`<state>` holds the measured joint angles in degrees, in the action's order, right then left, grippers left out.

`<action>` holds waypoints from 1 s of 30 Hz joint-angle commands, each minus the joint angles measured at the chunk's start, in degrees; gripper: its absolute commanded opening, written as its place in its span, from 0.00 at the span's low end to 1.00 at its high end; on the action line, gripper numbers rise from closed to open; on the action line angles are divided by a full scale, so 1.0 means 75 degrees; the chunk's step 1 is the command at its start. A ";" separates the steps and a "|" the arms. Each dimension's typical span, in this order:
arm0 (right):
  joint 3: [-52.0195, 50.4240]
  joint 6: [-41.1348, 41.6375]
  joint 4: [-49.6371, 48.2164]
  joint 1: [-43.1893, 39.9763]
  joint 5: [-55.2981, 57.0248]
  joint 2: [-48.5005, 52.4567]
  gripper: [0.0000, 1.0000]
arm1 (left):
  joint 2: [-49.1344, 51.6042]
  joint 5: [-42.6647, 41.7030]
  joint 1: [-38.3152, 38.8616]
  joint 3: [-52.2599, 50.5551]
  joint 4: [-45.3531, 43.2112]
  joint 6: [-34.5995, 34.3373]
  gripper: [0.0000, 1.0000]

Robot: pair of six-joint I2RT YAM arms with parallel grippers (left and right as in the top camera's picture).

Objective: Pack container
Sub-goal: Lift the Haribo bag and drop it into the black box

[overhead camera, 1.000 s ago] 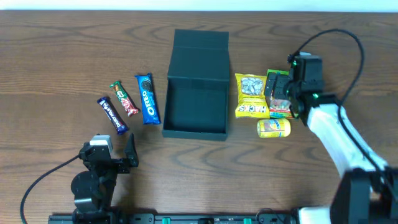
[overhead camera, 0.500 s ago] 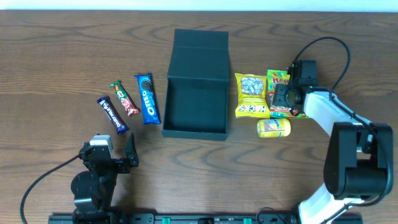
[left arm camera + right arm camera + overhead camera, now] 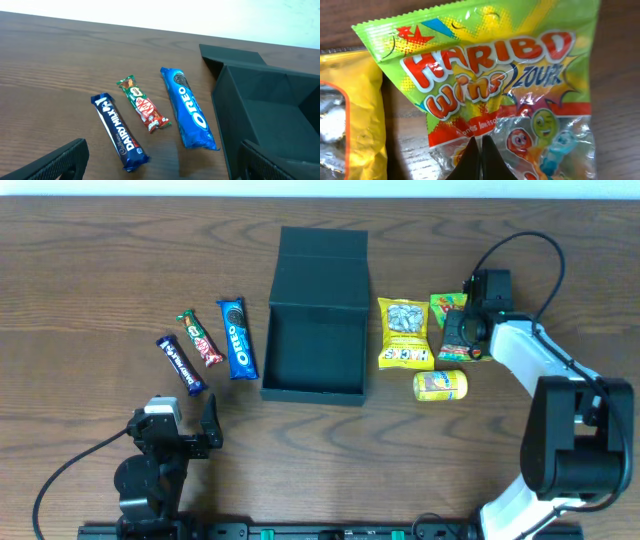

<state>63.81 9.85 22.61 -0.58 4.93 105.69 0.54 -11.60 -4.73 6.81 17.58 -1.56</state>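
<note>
The container (image 3: 315,355) is a dark box in the middle of the table, its lid flap folded back at the far side; its open left wall (image 3: 235,110) shows in the left wrist view. To its right lies a green Haribo bag (image 3: 448,308) (image 3: 495,75). My right gripper (image 3: 462,330) (image 3: 481,145) is shut, its tips pinching the bag's clear lower film. My left gripper (image 3: 185,418) (image 3: 162,160) stands open near the front left edge, holding nothing.
Left of the box lie an Oreo pack (image 3: 237,340) (image 3: 187,107), a KitKat bar (image 3: 200,337) (image 3: 143,103) and a Dairy Milk bar (image 3: 181,364) (image 3: 119,131). A yellow Hacks sweets packet (image 3: 404,332) (image 3: 350,110) and a small yellow tub (image 3: 440,385) lie beside the Haribo bag.
My right gripper came down onto the Haribo bag and closed on it; the bag has shifted and tilted slightly. The left arm has not moved.
</note>
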 commanded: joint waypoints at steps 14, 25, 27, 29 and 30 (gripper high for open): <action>0.3471 0.2294 0.1874 0.2547 -0.0577 -0.0664 0.01 | -0.0044 0.0015 -0.0017 -0.0172 0.0044 -0.0079 0.95; 0.3468 0.4543 0.2224 0.4753 -0.0557 -0.0589 0.02 | -0.0044 0.0017 -0.0017 -0.0172 0.0044 -0.0079 0.95; 0.3462 0.5065 0.2460 0.5071 -0.0326 -0.0481 0.02 | -0.0044 0.0015 -0.0017 -0.0172 0.0044 -0.0079 0.95; 0.3462 0.5345 0.2547 0.5278 -0.0224 -0.0358 0.02 | -0.0044 0.0017 -0.0017 -0.0172 0.0044 -0.0079 0.95; 0.3462 0.5485 0.2562 0.5386 -0.0230 -0.0300 0.02 | -0.0044 0.0015 -0.0017 -0.0172 0.0044 -0.0079 0.95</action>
<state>89.08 44.80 41.89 37.91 1.23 102.08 0.54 -11.57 -4.73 6.81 17.58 -1.56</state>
